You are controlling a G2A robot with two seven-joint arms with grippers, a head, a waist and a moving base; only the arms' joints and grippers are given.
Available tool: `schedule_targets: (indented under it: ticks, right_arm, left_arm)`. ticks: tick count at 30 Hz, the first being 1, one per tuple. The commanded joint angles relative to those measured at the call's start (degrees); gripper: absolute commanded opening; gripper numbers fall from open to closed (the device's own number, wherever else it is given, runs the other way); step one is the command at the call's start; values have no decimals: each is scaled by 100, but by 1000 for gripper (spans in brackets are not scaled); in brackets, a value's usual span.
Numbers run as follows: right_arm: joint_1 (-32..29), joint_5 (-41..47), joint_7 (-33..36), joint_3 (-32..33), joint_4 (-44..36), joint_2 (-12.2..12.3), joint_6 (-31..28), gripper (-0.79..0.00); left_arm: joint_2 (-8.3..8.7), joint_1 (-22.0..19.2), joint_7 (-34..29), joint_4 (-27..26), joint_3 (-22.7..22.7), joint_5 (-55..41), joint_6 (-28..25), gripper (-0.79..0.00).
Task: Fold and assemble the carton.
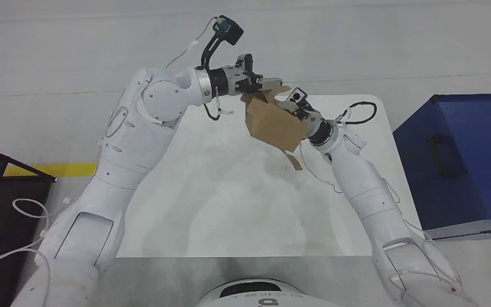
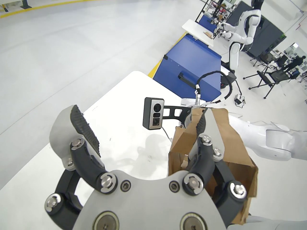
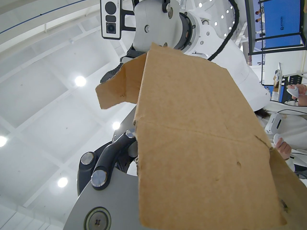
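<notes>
A brown cardboard carton (image 1: 272, 123) hangs tilted above the far middle of the white table (image 1: 230, 207), partly unfolded, with a loose flap (image 1: 294, 160) dangling below it. My right gripper (image 1: 301, 117) is at the carton's right edge, shut on a wall of it; in the right wrist view that carton (image 3: 191, 132) hides the fingertips. My left gripper (image 2: 140, 111) stands open at the carton's far top end. One of its fingers (image 2: 205, 126) rests against the carton's (image 2: 230, 142) upper flaps, the other finger (image 2: 84, 130) stands free over the table.
A blue bin (image 1: 449, 165) stands off the table's right edge. A black frame (image 1: 15, 173) sits on the floor at the left. The near half of the table lies bare below the arms.
</notes>
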Motion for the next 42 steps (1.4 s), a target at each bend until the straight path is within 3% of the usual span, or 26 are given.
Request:
schedule_targets:
  ticks: [1, 4, 9, 14, 18, 23, 30, 42]
  right_arm:
    - [-5, 55, 14, 46, 15, 5, -33, -785]
    - [-23, 155, 65, 137, 17, 17, -89, -785]
    - [-63, 290, 189, 281, -18, 40, -148, -785]
    - [-102, 459, 340, 411, -74, 54, -247, -785]
    - [-122, 548, 457, 477, -120, 60, -302, -785]
    - [-138, 519, 470, 488, -213, 65, -328, -785]
    - [-165, 435, 319, 474, -261, 71, -307, -785]
    - [-152, 408, 216, 441, -264, 71, -231, -785]
  left_arm:
    - [-11, -35, 44, 42, 17, -40, -40, 0]
    - [11, 56, 250, -29, -154, -303, -252, 0]
    - [152, 459, 288, -367, -806, -1080, -717, 0]
    - [310, 925, 332, -601, -1424, -1057, -658, 0]
    - [365, 1160, 645, -610, -1629, -670, -446, 0]
    - [337, 1095, 739, -666, -1229, 286, -126, 0]
    - [194, 745, 633, -606, -471, 408, -190, 0]
    - [150, 695, 605, -762, -219, 553, -85, 0]
